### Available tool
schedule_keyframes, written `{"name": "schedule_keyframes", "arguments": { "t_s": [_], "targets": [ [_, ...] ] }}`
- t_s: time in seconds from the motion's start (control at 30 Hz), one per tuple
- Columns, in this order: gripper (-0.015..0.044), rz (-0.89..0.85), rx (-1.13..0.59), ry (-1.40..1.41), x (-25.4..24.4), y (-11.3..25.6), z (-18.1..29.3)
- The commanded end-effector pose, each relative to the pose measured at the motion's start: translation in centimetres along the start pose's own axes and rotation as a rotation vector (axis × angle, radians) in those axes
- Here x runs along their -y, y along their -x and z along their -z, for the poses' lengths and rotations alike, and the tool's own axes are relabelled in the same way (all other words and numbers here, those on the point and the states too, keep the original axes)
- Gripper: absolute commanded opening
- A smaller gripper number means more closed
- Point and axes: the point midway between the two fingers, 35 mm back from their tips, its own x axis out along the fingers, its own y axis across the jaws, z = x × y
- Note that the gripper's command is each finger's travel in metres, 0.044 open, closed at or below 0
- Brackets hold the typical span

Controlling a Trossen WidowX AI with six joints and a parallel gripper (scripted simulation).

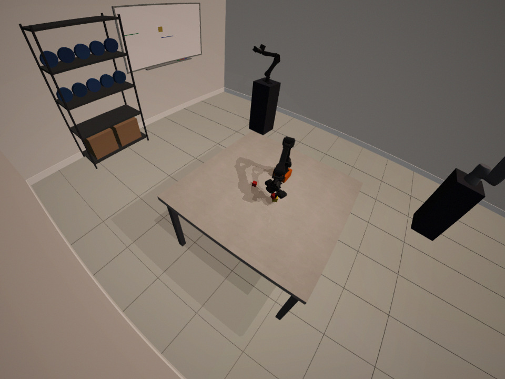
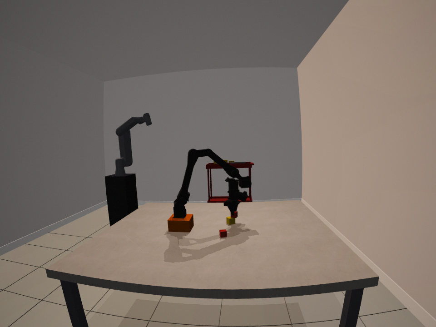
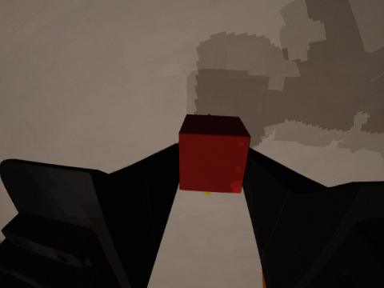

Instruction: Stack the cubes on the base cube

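Note:
The yellow base cube (image 1: 275,199) (image 2: 230,220) stands on the table; in the wrist view only a small yellow corner (image 3: 207,194) shows past the held cube. My gripper (image 1: 274,195) (image 2: 234,214) (image 3: 211,153) points down, shut on a red cube (image 2: 235,214) (image 3: 212,164). This cube looks roughly level and is over or just above the base cube, towards its right side in the exterior view. I cannot tell if the two touch. The other red cube (image 1: 254,183) (image 2: 223,233) lies on the table, apart from the base cube.
My arm stands on an orange block (image 1: 288,176) (image 2: 180,224) on the table (image 1: 228,220) (image 2: 295,253). Two other arms stand on black pedestals (image 1: 263,108) (image 1: 444,208) off the table. A shelf rack (image 1: 101,89) and a red cart (image 2: 229,200) are farther away.

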Motion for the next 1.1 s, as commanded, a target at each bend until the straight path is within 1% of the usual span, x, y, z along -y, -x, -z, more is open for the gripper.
{"name": "schedule_keyframes", "arguments": {
  "t_s": [0.0, 0.2, 0.33, 0.5, 0.6, 1.07],
  "targets": [
    [0.0105, -0.004, -0.001, 0.002, -0.1, -0.1, 0.0],
    [0.0105, -0.004, -0.001, 0.002, -0.1, -0.1, 0.0],
    [0.0205, -0.004, -0.001, 0.002, -0.1, -0.1, 0.0],
    [0.0205, -0.004, -0.001, 0.002, -0.1, -0.1, 0.0],
    [0.0205, 0.0, 0.0, 0.0, 0.0, 0.8, 0.0],
    [0.0205, -0.001, 0.0, 0.0, 0.0, 2.7, 0.0]
  ]
}}
